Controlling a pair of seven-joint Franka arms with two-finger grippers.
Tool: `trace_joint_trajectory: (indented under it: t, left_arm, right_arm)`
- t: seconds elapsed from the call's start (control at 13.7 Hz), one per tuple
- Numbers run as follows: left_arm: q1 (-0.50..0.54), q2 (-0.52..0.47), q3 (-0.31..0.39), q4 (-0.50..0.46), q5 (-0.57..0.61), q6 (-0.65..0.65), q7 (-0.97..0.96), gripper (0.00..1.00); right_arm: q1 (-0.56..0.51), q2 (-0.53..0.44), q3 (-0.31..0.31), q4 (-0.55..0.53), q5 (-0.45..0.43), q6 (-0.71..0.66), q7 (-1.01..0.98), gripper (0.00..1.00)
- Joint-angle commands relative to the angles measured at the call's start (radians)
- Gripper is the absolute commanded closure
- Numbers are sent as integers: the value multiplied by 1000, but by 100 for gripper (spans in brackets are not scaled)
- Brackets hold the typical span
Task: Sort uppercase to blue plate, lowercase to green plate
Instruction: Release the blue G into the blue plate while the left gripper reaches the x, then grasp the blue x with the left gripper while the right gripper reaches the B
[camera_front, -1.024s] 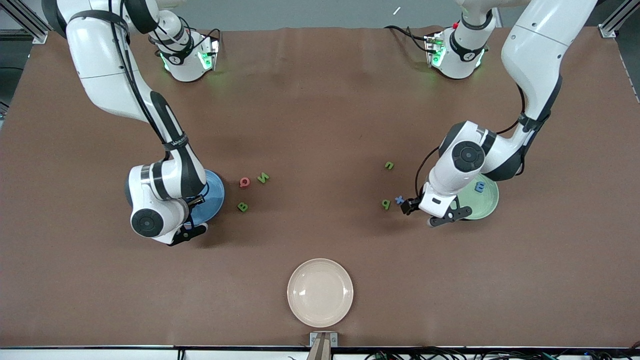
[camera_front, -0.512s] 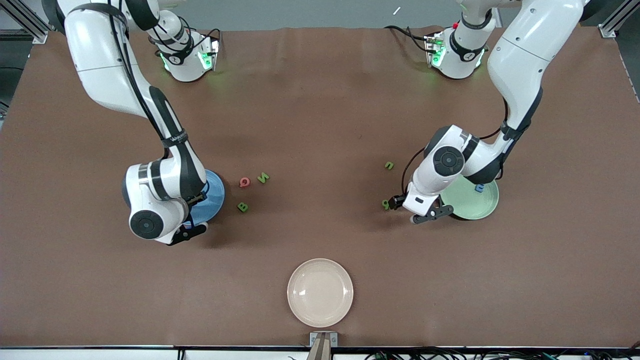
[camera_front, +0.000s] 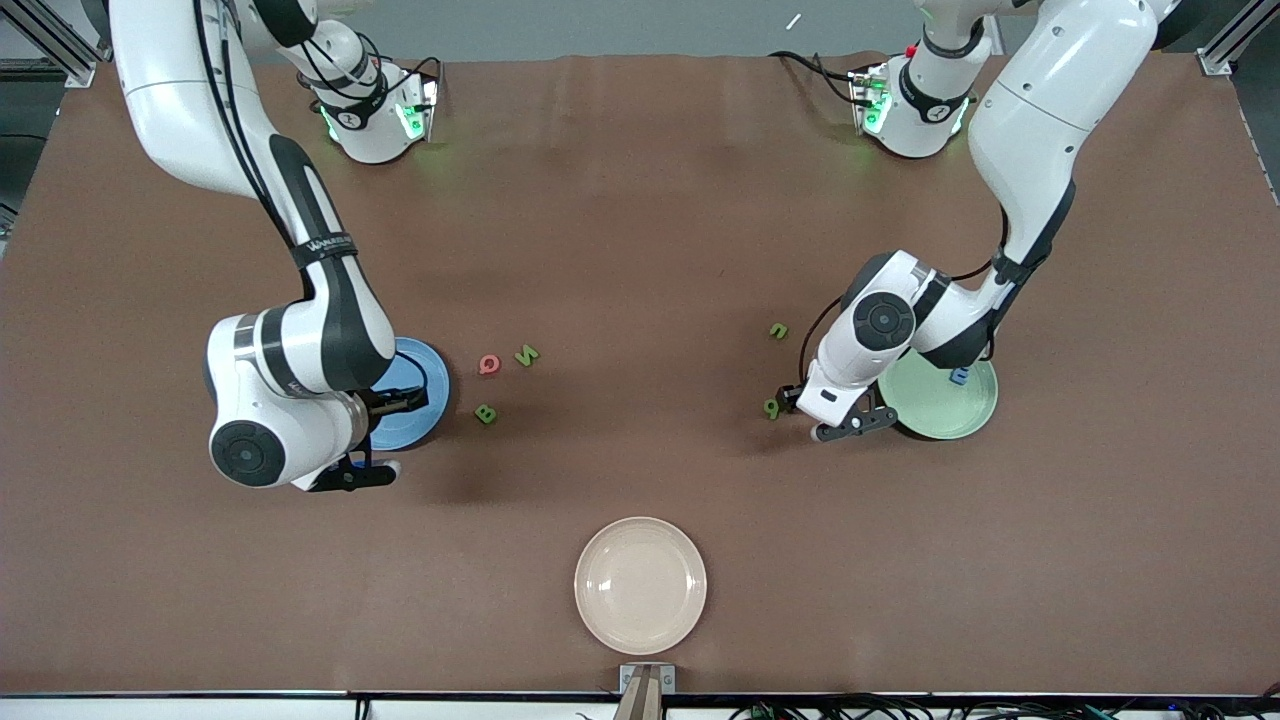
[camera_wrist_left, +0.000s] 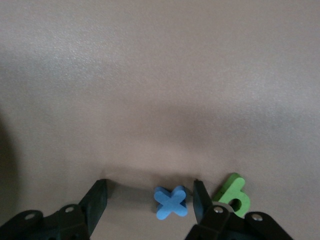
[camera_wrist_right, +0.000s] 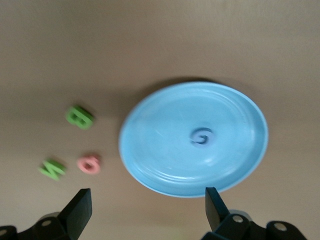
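My left gripper (camera_wrist_left: 150, 200) is down at the table and open, with the blue x (camera_wrist_left: 171, 202) lying between its fingers, close to one pad. The green p (camera_wrist_left: 232, 195) lies just outside that finger. In the front view the left gripper (camera_front: 812, 410) hides the x, beside the green p (camera_front: 771, 407) and the green plate (camera_front: 945, 410), which holds a blue m (camera_front: 959, 376). My right gripper (camera_wrist_right: 147, 210) hangs open and holds nothing over the blue plate's (camera_wrist_right: 165, 150) edge; a blue G (camera_wrist_right: 202, 136) lies in that plate. Beside it lie Q (camera_front: 489, 364), N (camera_front: 526, 354) and B (camera_front: 485, 413).
A green n (camera_front: 778, 331) lies farther from the front camera than the p. A cream plate (camera_front: 640, 585) stands near the table's front edge. The right hand (camera_front: 380, 440) covers part of the blue plate (camera_front: 430, 375).
The left hand slid over the blue x toward the p and its fingers have narrowed. The right hand rose, still over the blue plate's edge.
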Motion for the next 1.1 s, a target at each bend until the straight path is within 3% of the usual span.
trace_joint_trajectory:
  t: [0.0, 0.22, 0.44, 0.66, 0.8, 1.02]
  left_arm:
    - [-16, -2, 3, 0, 25, -7, -26, 34]
    - [-24, 6, 3, 0, 25, -7, -26, 45]
    - [-24, 10, 3, 0, 25, -7, -26, 61]
    - [-22, 10, 3, 0, 25, -7, -26, 79]
    - [-18, 10, 3, -1, 25, -7, -26, 93]
    - [-1, -36, 2, -29, 26, -28, -18, 97]
  right_arm:
    - [84, -12, -2, 10, 15, 77, 249, 0]
    - [158, -12, -2, -53, 17, 225, 375, 0]
    - [160, -12, -2, -88, 20, 289, 547, 0]
    - [69, -19, -2, -108, 26, 285, 528, 0]
    - [77, -37, -5, -163, 18, 334, 520, 1]
    - [81, -119, 1, -414, 28, 672, 602, 1]
